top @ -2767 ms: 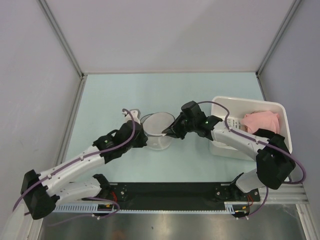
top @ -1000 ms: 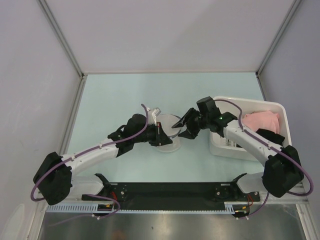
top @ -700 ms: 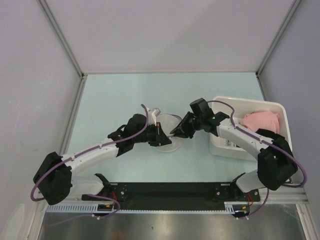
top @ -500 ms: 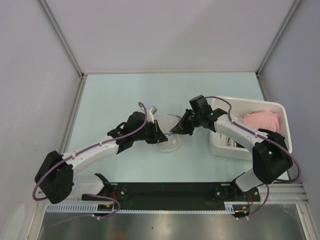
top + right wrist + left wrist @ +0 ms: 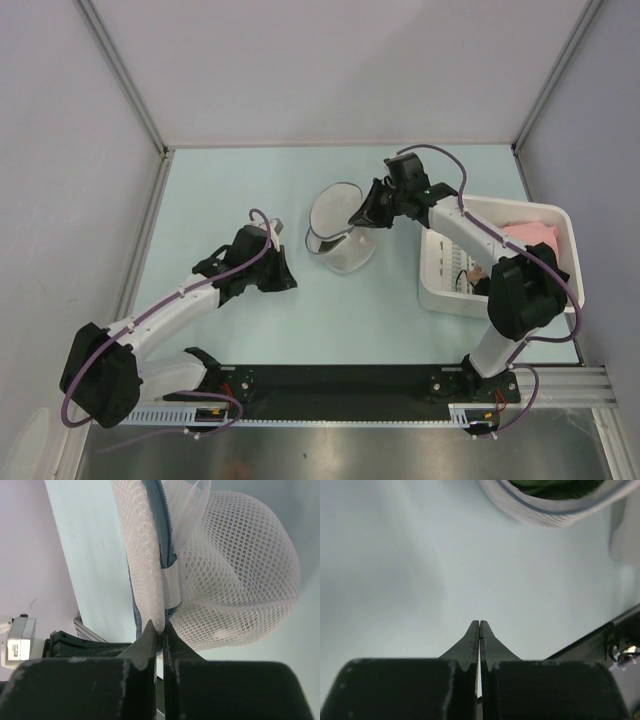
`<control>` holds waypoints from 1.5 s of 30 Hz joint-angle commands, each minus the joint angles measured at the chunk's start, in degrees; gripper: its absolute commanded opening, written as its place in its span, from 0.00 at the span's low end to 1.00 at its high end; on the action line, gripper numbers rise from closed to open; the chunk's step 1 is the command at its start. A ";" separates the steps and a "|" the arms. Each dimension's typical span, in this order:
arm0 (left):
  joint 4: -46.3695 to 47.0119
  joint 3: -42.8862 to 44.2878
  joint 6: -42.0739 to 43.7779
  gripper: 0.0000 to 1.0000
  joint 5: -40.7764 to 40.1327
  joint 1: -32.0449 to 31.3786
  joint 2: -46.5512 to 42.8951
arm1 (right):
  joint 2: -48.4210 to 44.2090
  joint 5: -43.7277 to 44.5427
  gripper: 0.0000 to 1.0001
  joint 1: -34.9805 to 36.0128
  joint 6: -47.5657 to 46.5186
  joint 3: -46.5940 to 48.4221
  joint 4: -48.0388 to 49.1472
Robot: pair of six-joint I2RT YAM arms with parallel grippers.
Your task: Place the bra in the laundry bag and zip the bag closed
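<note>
Right pincer (image 5: pixel 160 632) clamped on the laundry bag (image 5: pixel 338 240) rim. Bag tipped up on edge, mid-table (image 5: pixel 230 190). Bra (image 5: pixel 552 484) is a dark green sliver inside the bag. Left pincer (image 5: pixel 479 629) pressed together, empty — near the bag, apart.

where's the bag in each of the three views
top external: mid-picture, the bag held at its right edge by the right gripper.
left wrist: top edge, right of centre; only part of it shows.
right wrist: fills the upper middle and right, its edge pinched between the fingers.
shared landmark: the bag's dark zipper rim, visible in all three.
</note>
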 commanded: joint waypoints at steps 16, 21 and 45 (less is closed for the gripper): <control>17.28 13.72 -14.56 0.63 15.26 -7.58 11.02 | -10.75 5.59 0.00 6.80 24.87 -6.92 -2.00; 11.98 17.60 -12.45 0.58 9.61 -9.08 13.15 | -12.16 7.09 0.00 7.42 25.75 -7.37 -2.34; -3.31 17.88 -5.60 0.00 -7.18 -7.86 10.51 | -12.25 4.28 0.00 6.90 13.81 -8.68 -1.30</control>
